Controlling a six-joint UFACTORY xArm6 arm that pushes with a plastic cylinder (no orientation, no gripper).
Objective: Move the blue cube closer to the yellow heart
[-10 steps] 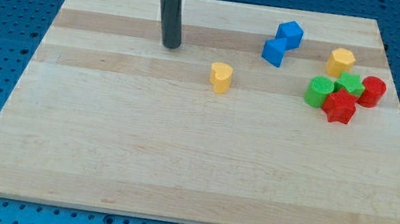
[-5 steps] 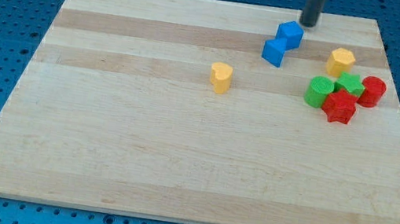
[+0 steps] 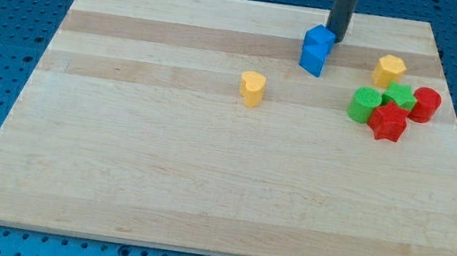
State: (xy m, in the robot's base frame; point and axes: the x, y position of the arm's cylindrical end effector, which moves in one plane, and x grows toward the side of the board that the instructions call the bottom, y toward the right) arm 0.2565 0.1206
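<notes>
Blue cube (image 3: 320, 39), light and rigid, touches my tip (image 3: 336, 39) at its upper-right; no hand here, so I push it toward the yellow heart (image 3: 253, 87).

My tip (image 3: 336, 39) touches the blue cube (image 3: 319, 39), which sits against another blue block (image 3: 312, 58); the yellow heart (image 3: 253, 88) lies apart.

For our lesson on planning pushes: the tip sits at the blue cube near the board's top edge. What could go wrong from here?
1. The blue cube is pressed against a second blue block, so my tip will likely shove both together.
2. My tip is at the cube's upper right, so an off-centre push may spin it and miss the yellow heart.
</notes>
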